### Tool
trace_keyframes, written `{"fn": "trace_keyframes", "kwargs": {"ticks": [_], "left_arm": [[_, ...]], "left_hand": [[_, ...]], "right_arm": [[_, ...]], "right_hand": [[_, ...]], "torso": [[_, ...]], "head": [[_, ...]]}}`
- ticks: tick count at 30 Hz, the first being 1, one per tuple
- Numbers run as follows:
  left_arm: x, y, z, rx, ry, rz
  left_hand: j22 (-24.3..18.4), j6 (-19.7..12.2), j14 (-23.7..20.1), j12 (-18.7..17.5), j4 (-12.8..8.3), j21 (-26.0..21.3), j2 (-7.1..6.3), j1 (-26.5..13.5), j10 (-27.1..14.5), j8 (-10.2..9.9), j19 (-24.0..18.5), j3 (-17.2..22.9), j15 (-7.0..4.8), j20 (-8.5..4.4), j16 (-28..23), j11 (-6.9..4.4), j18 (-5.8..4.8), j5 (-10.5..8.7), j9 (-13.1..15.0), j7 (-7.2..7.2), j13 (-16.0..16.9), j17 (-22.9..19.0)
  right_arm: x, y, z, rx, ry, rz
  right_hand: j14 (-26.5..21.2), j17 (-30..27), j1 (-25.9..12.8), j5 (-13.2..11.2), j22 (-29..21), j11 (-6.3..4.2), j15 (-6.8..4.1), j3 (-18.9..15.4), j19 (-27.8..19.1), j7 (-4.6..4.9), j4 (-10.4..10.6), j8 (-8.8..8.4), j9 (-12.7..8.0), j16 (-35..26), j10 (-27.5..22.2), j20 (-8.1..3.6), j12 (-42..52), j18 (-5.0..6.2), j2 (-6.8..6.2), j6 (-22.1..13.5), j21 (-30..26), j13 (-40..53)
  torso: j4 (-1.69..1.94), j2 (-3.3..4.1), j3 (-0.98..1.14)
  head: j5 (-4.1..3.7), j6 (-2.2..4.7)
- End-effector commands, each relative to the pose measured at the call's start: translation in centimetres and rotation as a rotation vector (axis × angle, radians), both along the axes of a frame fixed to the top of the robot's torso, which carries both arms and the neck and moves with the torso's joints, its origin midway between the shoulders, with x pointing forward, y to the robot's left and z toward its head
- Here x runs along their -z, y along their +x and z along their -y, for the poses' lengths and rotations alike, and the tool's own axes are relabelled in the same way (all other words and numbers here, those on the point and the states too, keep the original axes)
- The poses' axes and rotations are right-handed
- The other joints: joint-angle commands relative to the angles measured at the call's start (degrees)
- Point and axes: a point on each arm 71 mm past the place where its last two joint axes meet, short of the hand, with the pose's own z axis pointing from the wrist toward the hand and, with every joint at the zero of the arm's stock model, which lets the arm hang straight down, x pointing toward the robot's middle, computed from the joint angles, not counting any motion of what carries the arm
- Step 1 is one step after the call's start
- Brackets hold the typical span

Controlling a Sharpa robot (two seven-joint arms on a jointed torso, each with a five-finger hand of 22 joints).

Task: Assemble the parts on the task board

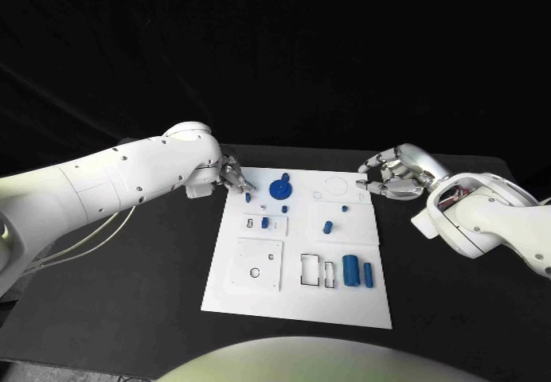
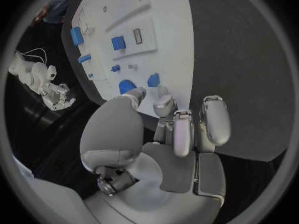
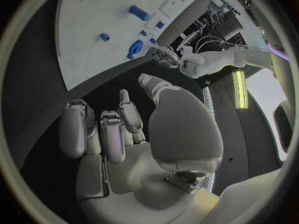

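Observation:
The white task board [image 1: 230,296] lies mid-table. On its far part sit a blue gear [image 1: 281,189] and a small blue piece [image 1: 247,196]; more small pieces [image 1: 329,227] stand mid-board, and two blue cylinders [image 1: 350,267] lie near the front right. My left hand [image 1: 236,180] hovers at the board's far left corner, holding nothing. In the left wrist view its fingertips [image 2: 163,102] stop just short of the small piece [image 2: 153,79], with the gear [image 2: 127,86] beside it. My right hand [image 1: 388,177] hangs off the far right corner, fingers loosely bent and apart, empty [image 3: 118,129].
The board carries raised white plates with slots [image 1: 259,261] and a framed rectangular recess [image 1: 311,269]. Black table [image 1: 127,294] surrounds the board on all sides. The right wrist view shows the board [image 3: 81,25], its gear [image 3: 135,47] and my left hand [image 3: 165,55] beyond it.

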Motion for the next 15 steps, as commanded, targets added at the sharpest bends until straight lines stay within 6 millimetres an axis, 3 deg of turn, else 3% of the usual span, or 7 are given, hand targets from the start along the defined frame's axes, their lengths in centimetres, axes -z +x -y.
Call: {"fn": "trace_keyframes", "kwargs": {"ticks": [1, 15], "left_arm": [[0.08, -0.08, 0.27, 0.021, 0.001, -0.024], [0.64, -0.17, 0.57, 0.030, 0.001, -0.048]], "left_hand": [[6.0, -0.3, 6.1, -0.3, 0.0, -0.2, 0.11, 0.3, -0.3, -0.3, -0.4, -0.2, 0.30, 0.19, 0.4, -0.05, 0.17, 0.02, -0.1, -0.02, 0.0, 15.1], [6.0, -0.3, 6.1, -0.4, -0.1, -0.4, 0.32, 0.8, -0.5, -0.5, -0.5, -0.1, 0.37, 0.27, 0.4, 0.01, 0.21, 0.06, -0.3, 0.03, -0.2, 15.1]], "right_arm": [[0.02, -0.02, -0.08, -0.004, -0.002, 0.003], [0.03, 0.00, -0.15, -0.005, -0.003, 0.002]], "right_hand": [[4.9, 11.5, -0.4, 0.2, 7.2, -0.14, -0.42, 0.0, -0.2, -0.13, 0.3, 0.24, 0.1, -0.2, -0.4, -0.18, -0.2, 1.04, 0.20, -0.3, -0.3, -0.1], [4.9, 11.5, -0.4, 0.2, 7.2, -0.14, -0.42, 0.0, -0.2, -0.13, 0.3, 0.24, 0.1, -0.2, -0.4, -0.18, -0.2, 1.04, 0.20, -0.3, -0.3, -0.1]], "torso": [[0.00, 0.01, 0.01], [-0.01, 0.03, 0.02]], "head": [[0.04, 0.00], [0.39, -0.08]]}}
